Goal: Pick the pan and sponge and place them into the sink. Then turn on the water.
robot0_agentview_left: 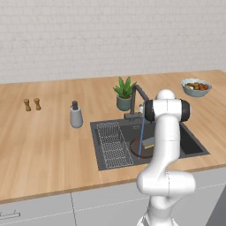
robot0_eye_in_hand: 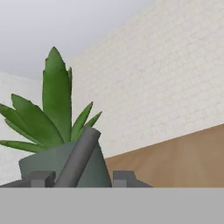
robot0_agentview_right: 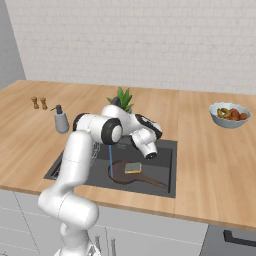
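The dark pan (robot0_agentview_right: 120,176) lies in the sink (robot0_agentview_right: 167,165), its long handle pointing toward the front right. On the pan rests the yellow sponge (robot0_agentview_right: 133,167) with its green top. A thin blue stream of water (robot0_agentview_left: 141,132) falls from the curved faucet (robot0_agentview_left: 137,92) onto the pan (robot0_agentview_left: 134,148), next to the sponge (robot0_agentview_left: 148,142). My gripper (robot0_eye_in_hand: 83,178) is open up at the faucet. The grey faucet lever (robot0_eye_in_hand: 78,157) rises between the two tips without being clamped. My arm hides the hand in the left base view.
A potted plant (robot0_agentview_left: 124,90) stands right behind the faucet, close to the hand (robot0_eye_in_hand: 52,118). A wire rack (robot0_agentview_left: 112,145) fills the sink's left part. A soap dispenser (robot0_agentview_left: 76,115) and two shakers (robot0_agentview_left: 32,104) stand to the left, a bowl of food (robot0_agentview_left: 196,87) to the right.
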